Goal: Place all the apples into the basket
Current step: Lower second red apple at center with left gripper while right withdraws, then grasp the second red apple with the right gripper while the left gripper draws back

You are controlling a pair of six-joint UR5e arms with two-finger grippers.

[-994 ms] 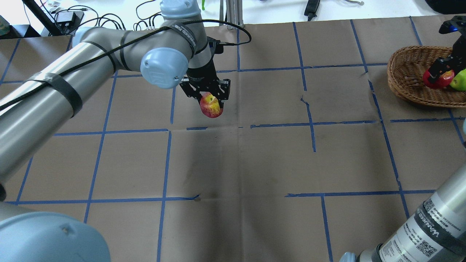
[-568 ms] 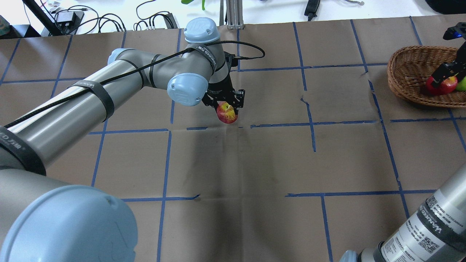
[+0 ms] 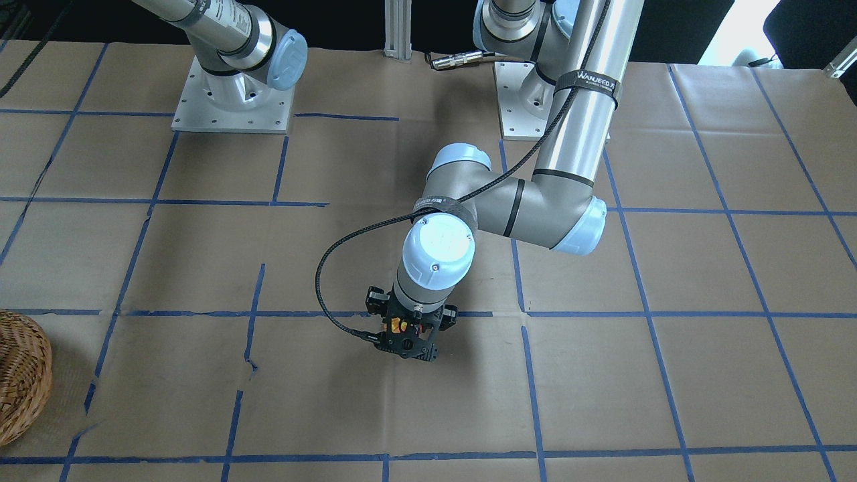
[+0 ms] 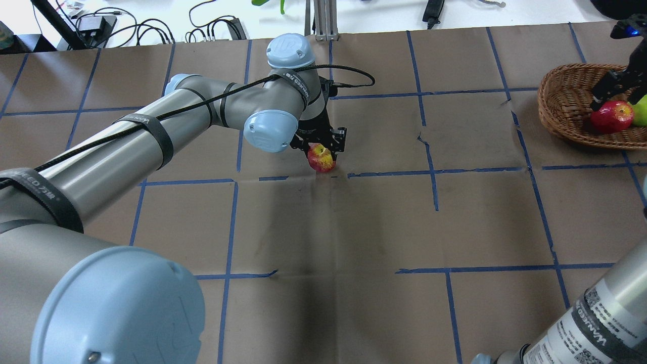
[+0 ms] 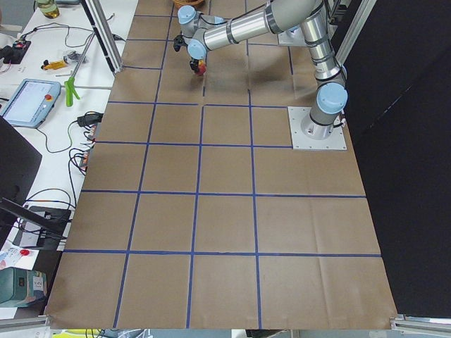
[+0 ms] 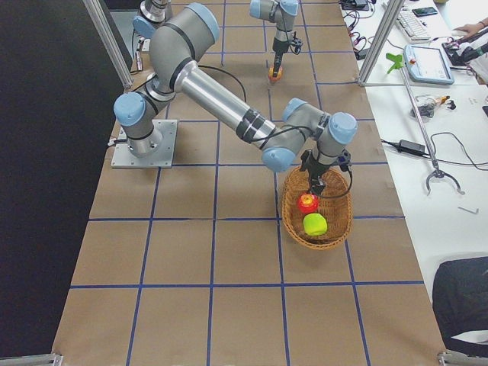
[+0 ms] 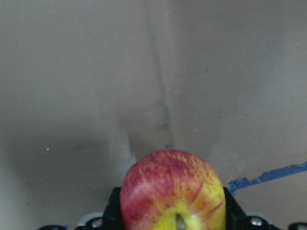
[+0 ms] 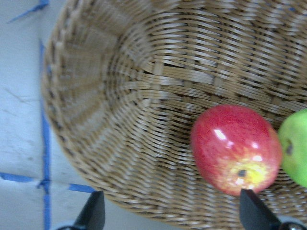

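Observation:
My left gripper (image 4: 323,149) is shut on the red apple with yellow patches (image 4: 322,158), low over the brown paper near the table's middle; the apple also shows in the left wrist view (image 7: 172,196) and front view (image 3: 398,325). The wicker basket (image 4: 558,101) stands at the far right. The deep red apple (image 4: 611,116) and the lime green apple (image 4: 641,112) lie in it side by side. My right gripper (image 4: 619,91) is open and empty just above the red apple (image 8: 235,148), next to the green apple (image 8: 295,146).
The table is covered in brown paper with a grid of blue tape lines (image 4: 434,172). Cables and devices (image 4: 96,23) lie along the white far edge. In the front view the basket (image 3: 20,381) sits at the left edge.
My left arm has carried the red-yellow apple to the right and lower. My right gripper has let go of the red apple and lifted off it; that apple now rests in the basket.

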